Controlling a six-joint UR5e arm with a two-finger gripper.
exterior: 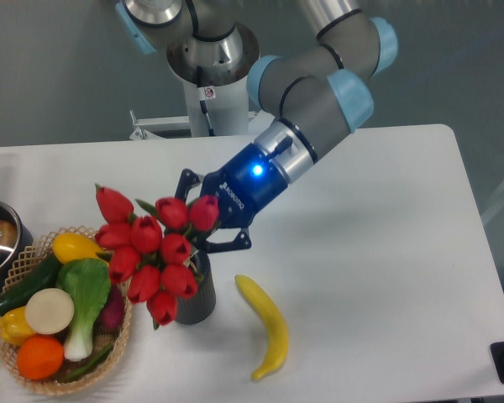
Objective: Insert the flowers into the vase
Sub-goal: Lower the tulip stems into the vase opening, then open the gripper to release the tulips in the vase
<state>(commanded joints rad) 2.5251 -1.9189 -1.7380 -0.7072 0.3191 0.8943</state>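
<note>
I read the gripper (203,225) as clamped on the flowers (151,252) at the stems, fingers barely apart, with the red buds fanning out to its left and below. The vase (195,295) sits right under the gripper, its mouth partly hidden by the lower buds, stems going in at a tilt. Banana (267,323) lies just right of the vase, basket (122,323) to its left.
</note>
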